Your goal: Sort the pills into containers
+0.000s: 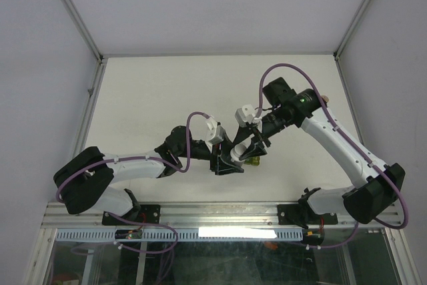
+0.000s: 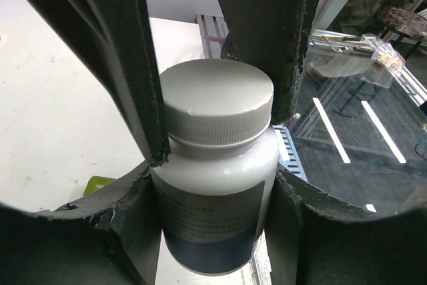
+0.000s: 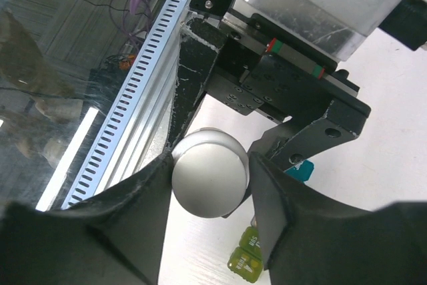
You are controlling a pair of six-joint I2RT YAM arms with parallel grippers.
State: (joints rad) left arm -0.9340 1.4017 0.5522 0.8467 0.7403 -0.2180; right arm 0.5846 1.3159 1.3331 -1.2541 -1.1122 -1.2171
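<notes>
Left pincer (image 2: pixel 212 225): I see it clamped on the bottle (image 2: pixel 213 185) body.
Right pincer (image 3: pixel 211 165): pinching the white cap (image 3: pixel 210 181).
Containers (image 3: pixel 243 258): partly hidden, green end showing.

The containers (image 3: pixel 241 261) lie flat, mostly hidden, only yellow-green and teal compartments showing

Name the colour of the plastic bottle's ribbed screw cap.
White ribbed cap; clearest in left wrist view.

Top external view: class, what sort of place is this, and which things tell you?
Most likely a robotics lab test cell: a left arm and right arm bolted to an aluminium rail, a white table boxed in by plain panels, purple cabling.
</notes>
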